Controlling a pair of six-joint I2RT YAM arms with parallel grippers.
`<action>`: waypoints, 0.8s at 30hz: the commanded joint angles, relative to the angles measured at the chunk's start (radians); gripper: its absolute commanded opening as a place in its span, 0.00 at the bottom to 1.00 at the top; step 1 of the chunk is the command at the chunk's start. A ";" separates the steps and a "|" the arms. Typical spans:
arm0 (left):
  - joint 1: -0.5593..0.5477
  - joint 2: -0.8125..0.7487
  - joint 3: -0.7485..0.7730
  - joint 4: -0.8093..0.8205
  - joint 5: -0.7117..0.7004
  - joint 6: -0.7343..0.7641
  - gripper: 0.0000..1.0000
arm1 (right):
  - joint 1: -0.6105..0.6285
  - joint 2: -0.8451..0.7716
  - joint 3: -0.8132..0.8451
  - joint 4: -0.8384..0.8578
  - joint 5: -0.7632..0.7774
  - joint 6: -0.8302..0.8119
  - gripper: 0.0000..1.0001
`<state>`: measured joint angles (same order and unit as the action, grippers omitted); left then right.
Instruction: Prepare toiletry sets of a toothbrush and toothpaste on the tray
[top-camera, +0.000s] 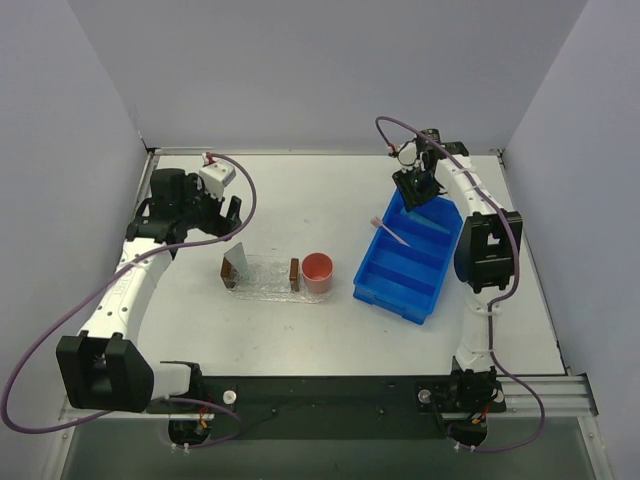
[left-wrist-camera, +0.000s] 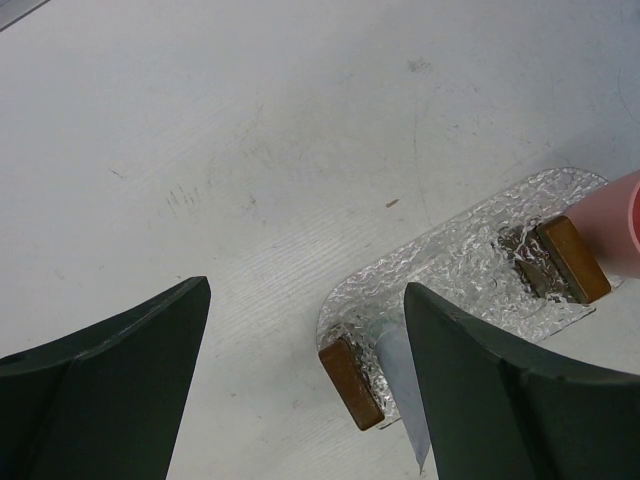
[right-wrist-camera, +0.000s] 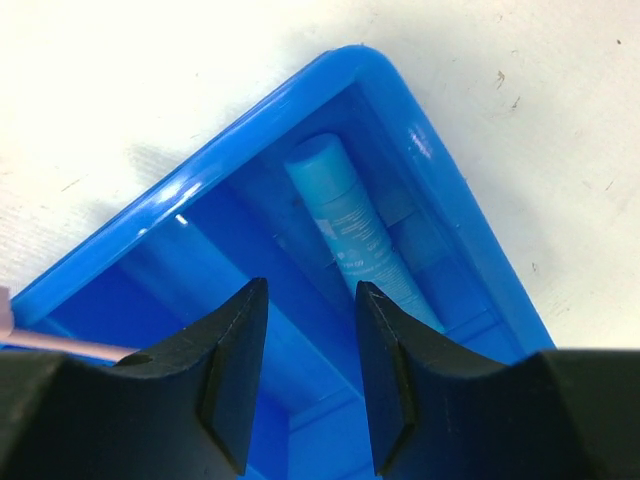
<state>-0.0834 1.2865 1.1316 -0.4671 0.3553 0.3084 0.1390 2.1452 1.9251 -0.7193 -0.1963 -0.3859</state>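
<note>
On table (top-camera: 300, 190), right of centre: blue bin (top-camera: 410, 262), divided into compartments. Left of it: tray (top-camera: 262, 282), flat, a brown block (top-camera: 229, 272) at each end. At tray's right end: pink cup (top-camera: 318, 272), upright. Above tray's left end: left end effector (left-wrist-camera: 305, 290), fingers wide apart, grips nothing. Over bin's far compartment: right end effector (right-wrist-camera: 310, 290), gap narrow, nothing between fingers. In that compartment: light blue toothpaste (right-wrist-camera: 355, 230). On tray, leaning on left block: whitish toothpaste (top-camera: 239, 260). Across bin's left rim: toothbrush (top-camera: 389, 232).
</note>
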 joint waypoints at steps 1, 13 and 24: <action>0.004 0.000 0.050 0.013 0.013 0.011 0.89 | -0.010 0.045 0.052 -0.026 0.023 -0.004 0.36; 0.004 0.028 0.086 -0.001 0.005 0.017 0.89 | -0.016 0.123 0.058 -0.023 0.040 -0.042 0.38; 0.004 0.030 0.097 -0.002 -0.010 0.023 0.89 | -0.012 0.154 0.032 -0.011 0.086 -0.090 0.43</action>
<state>-0.0834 1.3231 1.1812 -0.4786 0.3511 0.3214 0.1314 2.2860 1.9575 -0.7036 -0.1432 -0.4492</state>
